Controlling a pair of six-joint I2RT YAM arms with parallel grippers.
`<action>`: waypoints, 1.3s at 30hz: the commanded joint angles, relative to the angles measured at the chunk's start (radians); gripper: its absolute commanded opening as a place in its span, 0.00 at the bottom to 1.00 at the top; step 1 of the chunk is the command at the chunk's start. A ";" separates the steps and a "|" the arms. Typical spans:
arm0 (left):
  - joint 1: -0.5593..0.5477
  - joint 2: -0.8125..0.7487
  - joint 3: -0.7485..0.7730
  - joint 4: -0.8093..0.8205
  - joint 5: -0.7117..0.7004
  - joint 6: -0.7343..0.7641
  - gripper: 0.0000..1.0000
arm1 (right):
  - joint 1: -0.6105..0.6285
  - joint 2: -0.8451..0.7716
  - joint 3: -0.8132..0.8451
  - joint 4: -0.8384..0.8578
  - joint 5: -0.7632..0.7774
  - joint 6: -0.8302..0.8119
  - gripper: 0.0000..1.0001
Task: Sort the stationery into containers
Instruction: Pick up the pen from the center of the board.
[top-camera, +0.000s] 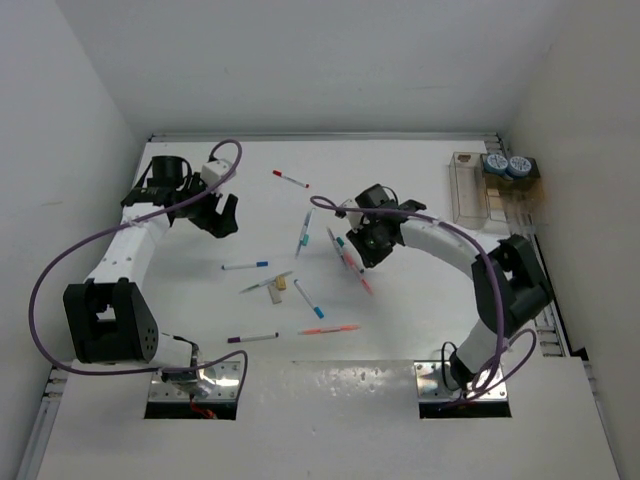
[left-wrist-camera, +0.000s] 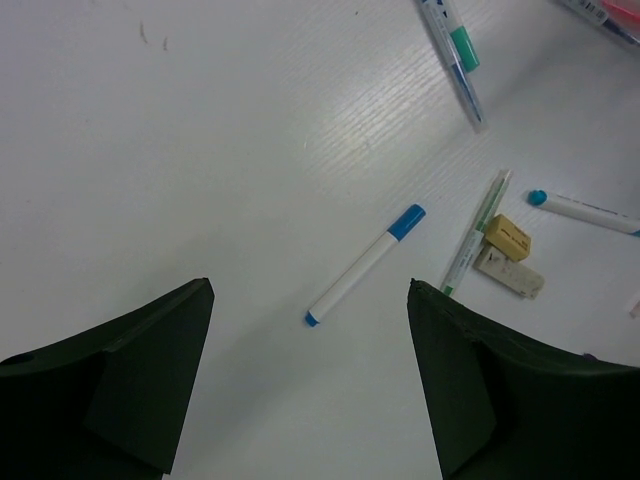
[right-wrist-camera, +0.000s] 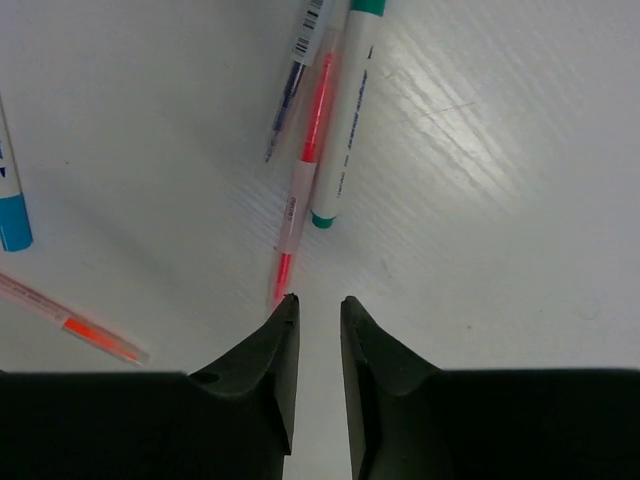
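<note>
Pens lie scattered mid-table: a blue-capped pen (top-camera: 245, 266), a purple-capped pen (top-camera: 252, 338), an orange pen (top-camera: 328, 329) and a red-capped pen (top-camera: 291, 179). My left gripper (top-camera: 222, 215) hovers open above the blue-capped pen (left-wrist-camera: 362, 265), empty. A tan block (left-wrist-camera: 508, 236) and a white block (left-wrist-camera: 510, 273) lie beside a green pen (left-wrist-camera: 478, 230). My right gripper (right-wrist-camera: 318, 298) is low over the table, its jaws a narrow gap apart and empty. A red pen (right-wrist-camera: 300, 185) ends at its left fingertip, beside a teal-ended pen (right-wrist-camera: 345, 110). The clear box (top-camera: 467, 190) and tan box (top-camera: 497, 197) stand far right.
Two blue-grey rolls (top-camera: 506, 166) sit at the far end of the tan box, close to the right wall. Purple cables loop beside both arms. A metal base plate (top-camera: 195, 385) lies at the near edge. White walls close in the table's left, back and right.
</note>
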 joint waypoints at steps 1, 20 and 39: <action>0.013 -0.044 0.002 0.018 0.005 -0.041 0.85 | 0.039 0.056 0.046 0.005 0.064 0.071 0.22; 0.025 -0.054 0.004 0.024 -0.012 -0.042 0.90 | 0.112 0.188 0.054 0.006 0.067 0.153 0.19; 0.036 -0.060 0.006 0.030 -0.030 -0.035 0.91 | 0.105 0.330 0.153 -0.012 0.072 0.143 0.06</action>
